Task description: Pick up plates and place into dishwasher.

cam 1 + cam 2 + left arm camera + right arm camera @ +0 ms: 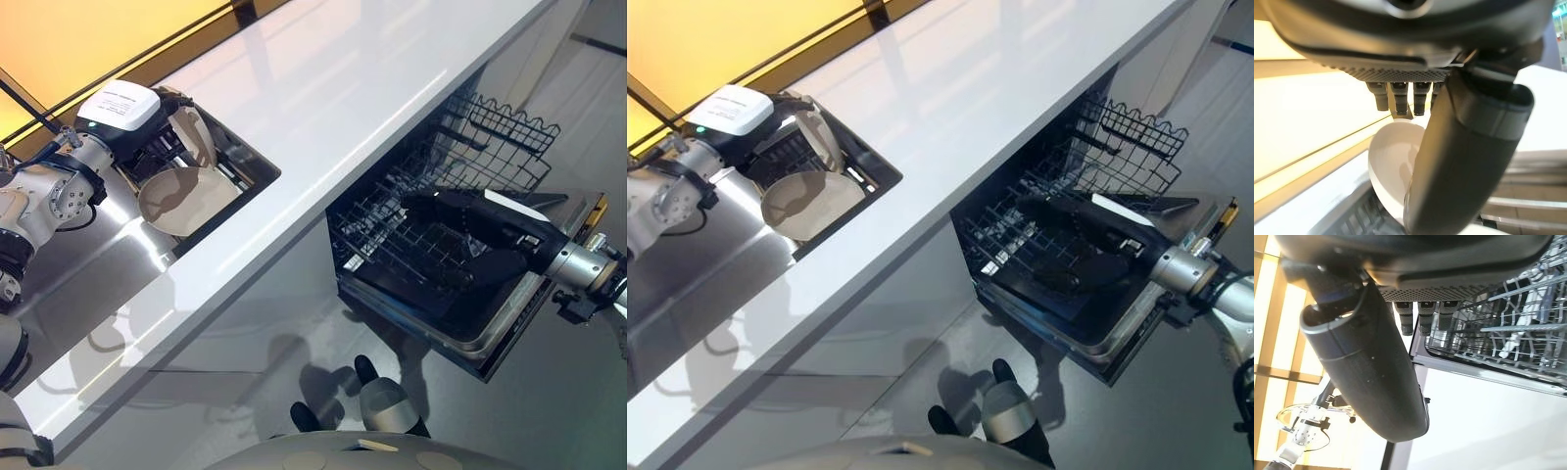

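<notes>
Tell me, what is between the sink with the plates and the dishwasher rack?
Just the white countertop. In the left eye view it runs bare between the sink, where the plates sit, and the pulled-out dishwasher rack.
</notes>
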Motion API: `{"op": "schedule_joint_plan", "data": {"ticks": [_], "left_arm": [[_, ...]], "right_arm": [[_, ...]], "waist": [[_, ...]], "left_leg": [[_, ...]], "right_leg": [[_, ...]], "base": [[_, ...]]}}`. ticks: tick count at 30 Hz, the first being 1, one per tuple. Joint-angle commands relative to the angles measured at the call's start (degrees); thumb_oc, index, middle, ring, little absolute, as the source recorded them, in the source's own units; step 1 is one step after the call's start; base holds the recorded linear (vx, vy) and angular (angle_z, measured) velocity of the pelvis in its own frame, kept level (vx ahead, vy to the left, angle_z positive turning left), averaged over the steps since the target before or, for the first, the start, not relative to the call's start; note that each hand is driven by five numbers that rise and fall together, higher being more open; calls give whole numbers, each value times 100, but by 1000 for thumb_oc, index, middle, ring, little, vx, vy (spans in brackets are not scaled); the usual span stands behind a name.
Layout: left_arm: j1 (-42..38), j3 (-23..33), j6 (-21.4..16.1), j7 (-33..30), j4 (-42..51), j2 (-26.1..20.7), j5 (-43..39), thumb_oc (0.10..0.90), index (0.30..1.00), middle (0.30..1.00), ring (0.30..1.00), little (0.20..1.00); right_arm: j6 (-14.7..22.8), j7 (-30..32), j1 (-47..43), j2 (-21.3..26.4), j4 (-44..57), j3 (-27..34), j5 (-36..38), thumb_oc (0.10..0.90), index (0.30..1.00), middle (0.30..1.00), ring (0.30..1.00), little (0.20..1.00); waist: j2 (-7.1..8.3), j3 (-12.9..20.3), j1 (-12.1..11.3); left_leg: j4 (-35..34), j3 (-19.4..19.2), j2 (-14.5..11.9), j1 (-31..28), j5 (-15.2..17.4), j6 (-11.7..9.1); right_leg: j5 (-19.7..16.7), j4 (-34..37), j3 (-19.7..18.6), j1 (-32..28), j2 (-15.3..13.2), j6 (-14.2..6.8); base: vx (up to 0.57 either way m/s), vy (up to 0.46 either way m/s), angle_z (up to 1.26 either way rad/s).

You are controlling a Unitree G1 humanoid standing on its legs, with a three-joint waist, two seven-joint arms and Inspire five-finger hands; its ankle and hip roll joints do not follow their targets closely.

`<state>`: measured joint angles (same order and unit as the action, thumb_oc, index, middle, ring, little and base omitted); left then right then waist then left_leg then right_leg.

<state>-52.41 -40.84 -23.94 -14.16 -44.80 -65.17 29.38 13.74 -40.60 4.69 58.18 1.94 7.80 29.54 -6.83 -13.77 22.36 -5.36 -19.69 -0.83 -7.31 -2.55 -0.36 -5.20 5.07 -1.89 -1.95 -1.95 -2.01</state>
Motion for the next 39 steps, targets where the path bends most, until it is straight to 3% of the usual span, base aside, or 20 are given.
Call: {"op": "schedule_joint_plan", "data": {"ticks": [1, 10, 15, 20, 25, 27, 31, 33, 35, 37, 39], "left_arm": [[-1162, 6, 322, -690, -486, -470, 49, 800, 900, 900, 900, 900], [-1740, -510, 682, -1196, -744, -693, 310, 800, 900, 900, 900, 900], [-1820, -454, 779, -1623, -700, -832, 159, 800, 900, 900, 900, 900], [-1629, -190, 457, -1977, -644, -973, 39, 800, 900, 900, 900, 900], [-1051, 525, -78, -2531, -285, -1142, -175, 800, 900, 900, 900, 900], [-502, 1257, -601, -3465, 11, -1187, -308, 800, 900, 900, 900, 900], [306, 2342, -1044, -4119, 663, -1187, -485, 800, 900, 900, 900, 900], [616, 2864, -1074, -3881, 1047, -1034, -727, 800, 900, 900, 900, 900], [746, 3026, -984, -3646, 1236, -961, -757, 800, 900, 900, 900, 900], [902, 3132, -839, -3271, 1304, -869, -823, 800, 900, 900, 900, 900], [884, 3049, -755, -3088, 1308, -767, -776, 800, 900, 900, 900, 900]], "right_arm": [[473, 75, -529, 323, 187, 318, 585, 800, 900, 900, 900, 900], [508, 175, -588, 483, 102, 338, 737, 800, 900, 900, 900, 900], [704, 50, -424, 365, 78, 453, 803, 800, 900, 900, 900, 900], [816, -61, -169, 242, 127, 622, 887, 800, 900, 900, 900, 900], [980, -118, 132, -31, 185, 798, 953, 800, 900, 900, 900, 900], [1104, -69, 235, -156, 227, 898, 1105, 800, 900, 900, 900, 900], [1156, -25, 207, -353, 291, 985, 1196, 800, 900, 900, 900, 900], [1167, 159, -74, -451, 341, 862, 1226, 800, 900, 900, 900, 900], [1194, 329, -263, -488, 389, 724, 1226, 800, 900, 900, 900, 900], [1224, 593, -519, -517, 449, 537, 1180, 800, 900, 900, 900, 900], [1291, 724, -801, -558, 446, 335, 1209, 800, 900, 900, 900, 900]], "waist": [[139, 393, -117], [150, 117, -54], [149, 49, -68], [158, 163, -130], [210, 397, -282], [298, 540, -424], [398, 683, -613], [491, 752, -796], [561, 773, -871], [685, 741, -979], [756, 624, -1096]], "left_leg": [[307, -33, 339, 113, 543, 168], [372, -73, 312, 353, 484, 126], [413, -74, 287, 405, 492, 109], [422, -91, 238, 334, 497, 89], [497, 30, 153, 247, 533, 76], [552, 141, 85, 183, 543, 58], [721, 313, 12, 167, 553, 6], [1033, 540, 2, 214, 660, -11], [1390, 622, -5, 275, 826, -3], [2468, 712, -84, 612, 868, -2], [3359, 829, -138, 1089, 700, -43]], "right_leg": [[328, -686, 62, 518, 101, -493], [289, -721, 4, 753, 76, -498], [317, -736, 35, 791, 82, -478], [380, -724, 196, 677, 109, -443], [594, -839, 351, 496, 221, -317], [711, -858, 496, 334, 279, -205], [860, -940, 596, 187, 371, -59], [1005, -1023, 622, 39, 418, 60], [1076, -1100, 643, 13, 407, 125], [1118, -1186, 674, -25, 371, 258], [1153, -1279, 701, -79, 384, 373]], "base": [[47, 31, -7], [6, 14, -3], [-3, -18, -3], [28, -78, 2], [3, -157, 9], [-28, -200, 13], [-36, -134, 23], [-22, -146, 26], [-7, -104, 33], [-4, -119, 32], [-12, -91, 31]]}}
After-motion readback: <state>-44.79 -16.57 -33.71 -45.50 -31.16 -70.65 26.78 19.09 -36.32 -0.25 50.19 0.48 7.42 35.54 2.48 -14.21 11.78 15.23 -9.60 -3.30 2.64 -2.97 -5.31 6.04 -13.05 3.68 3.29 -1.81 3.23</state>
